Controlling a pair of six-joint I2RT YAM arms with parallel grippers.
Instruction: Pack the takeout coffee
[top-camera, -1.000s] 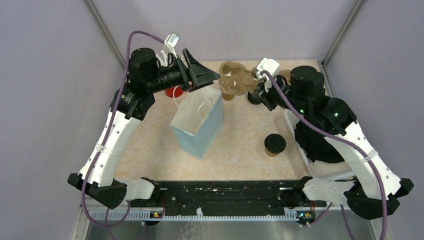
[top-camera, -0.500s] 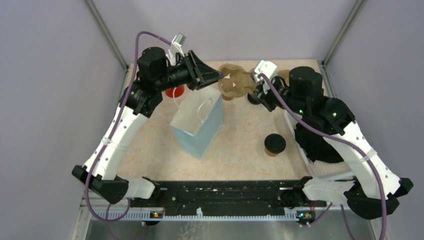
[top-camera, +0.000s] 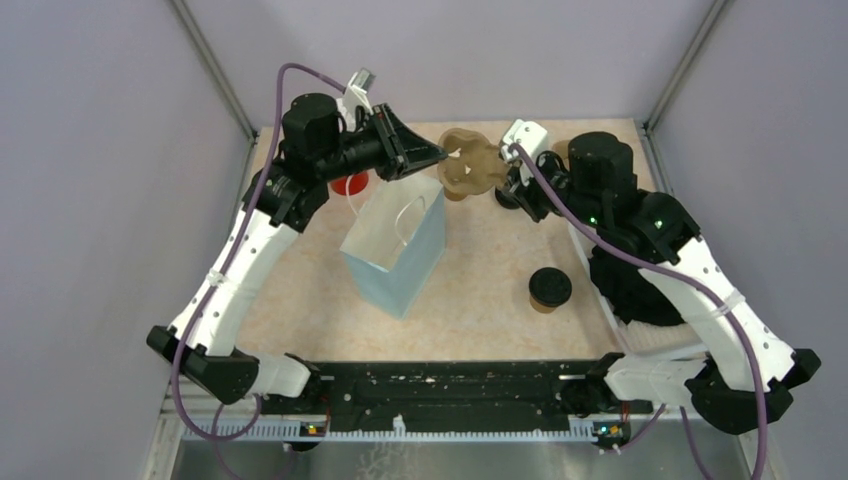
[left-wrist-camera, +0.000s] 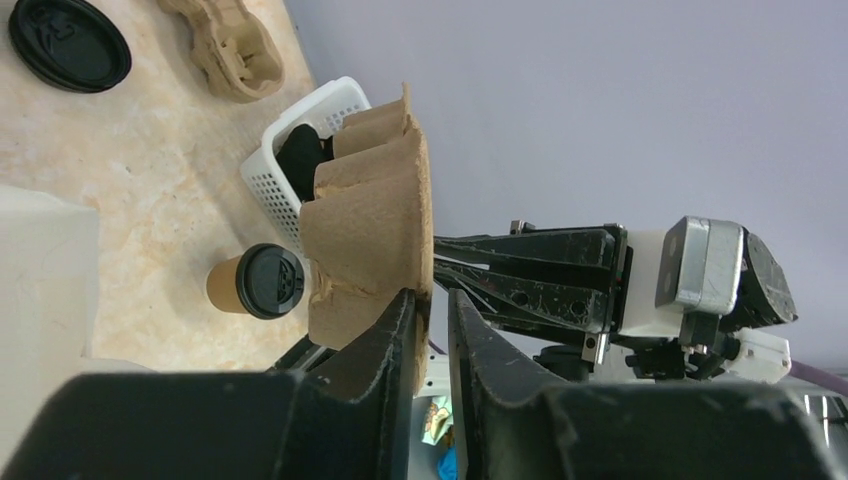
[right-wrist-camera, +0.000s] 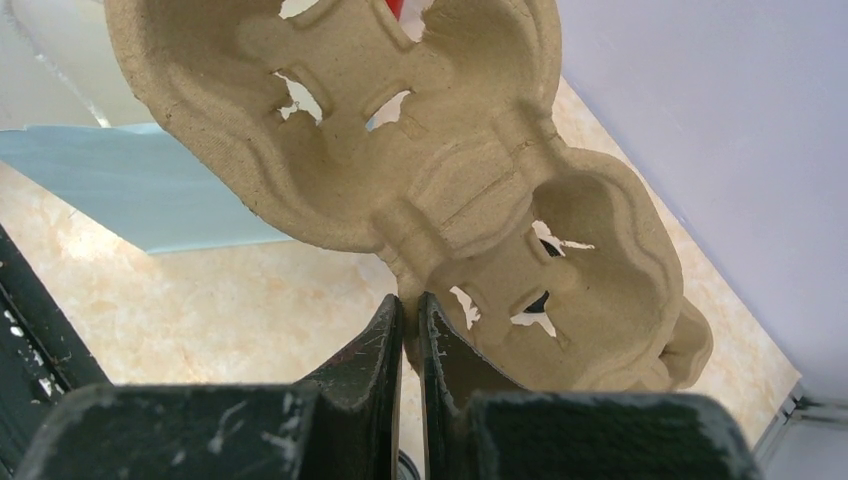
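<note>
The right gripper has its jaws drawn narrow on the rim of the moulded cup carrier, holding it aloft so that its far edge reaches between the fingers of the left gripper; those sit narrow astride that edge, though I cannot tell whether they pinch it. The paper bag stands open just below the left gripper, likely to receive the carrier; the takeout coffee stands lidded on the table, below and in front of the right gripper, not yet packed.

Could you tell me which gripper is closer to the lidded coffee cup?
Right. The right gripper holds the pulp carrier behind the coffee cup; the left gripper is closing on its opposite edge, farther away.
</note>
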